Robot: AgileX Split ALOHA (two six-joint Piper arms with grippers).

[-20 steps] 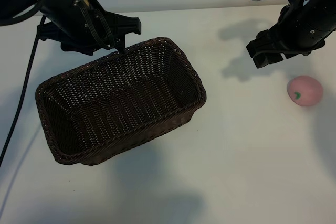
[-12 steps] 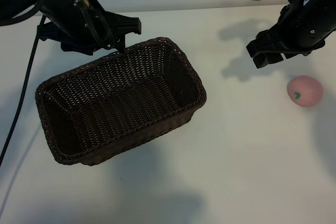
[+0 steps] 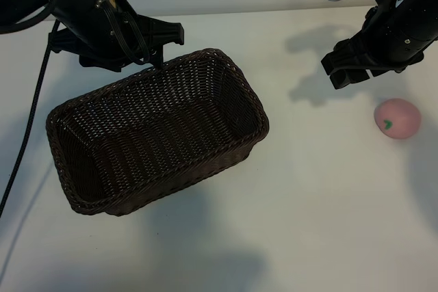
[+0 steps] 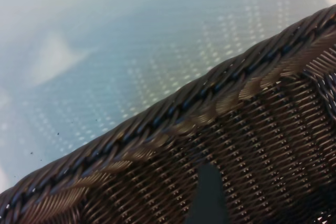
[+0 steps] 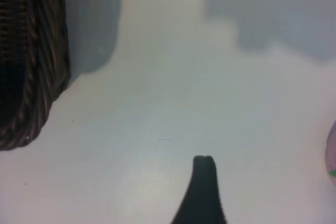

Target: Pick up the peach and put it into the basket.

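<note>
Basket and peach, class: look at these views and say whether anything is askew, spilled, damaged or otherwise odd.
Nothing stands out. The basket sits at an angle on the table, empty and whole. The peach lies intact on the table, apart from it. Both grippers, left and right, are closed and hold nothing.

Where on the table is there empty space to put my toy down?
The biggest bare patch of table is the near side, in front of the basket and the peach. Another bare strip lies between basket and peach. It is crowded at the far edge: the left claw hangs over the basket's far rim, and the right claw hovers near the peach.
</note>
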